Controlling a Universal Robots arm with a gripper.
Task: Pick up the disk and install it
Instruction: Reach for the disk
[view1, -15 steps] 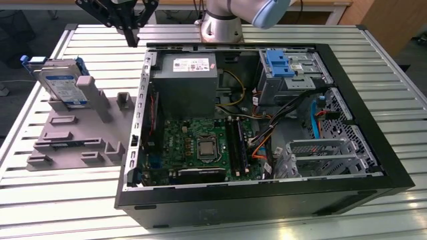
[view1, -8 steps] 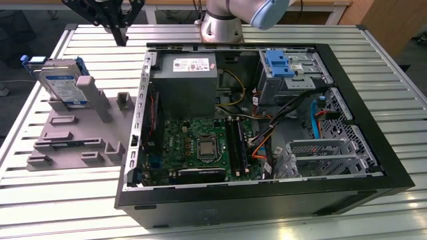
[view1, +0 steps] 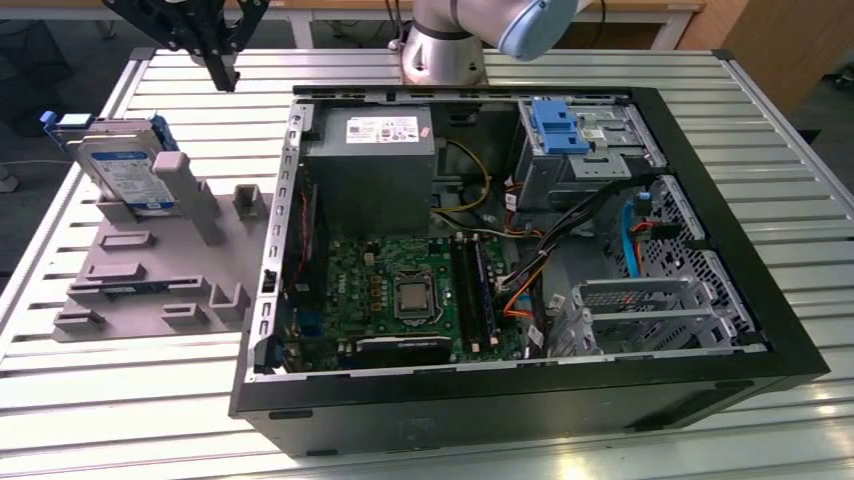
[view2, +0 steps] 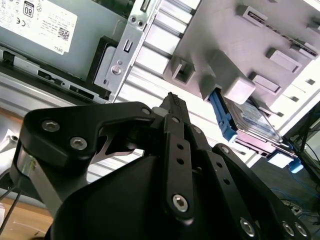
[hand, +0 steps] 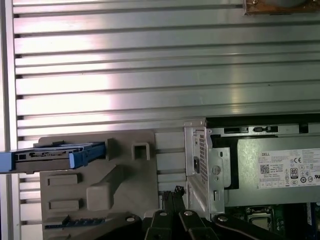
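Slatted aluminium table (view1: 120, 390) is noted throughout. The gripper (view1: 227, 78) is seen above it, closed and empty. The disk (view1: 123, 170) is propped on edge in the grey fixture (view1: 147, 280), beside the open computer case (view1: 534, 395). Risk judged: if approached closed, the disk could be struck and toppled.

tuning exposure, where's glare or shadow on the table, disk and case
First wrist view: glare band across the table, disk evenly lit. Second wrist view: table washes out white, gripper dark in front. Exterior view: case interior shaded, disk plainly lit.
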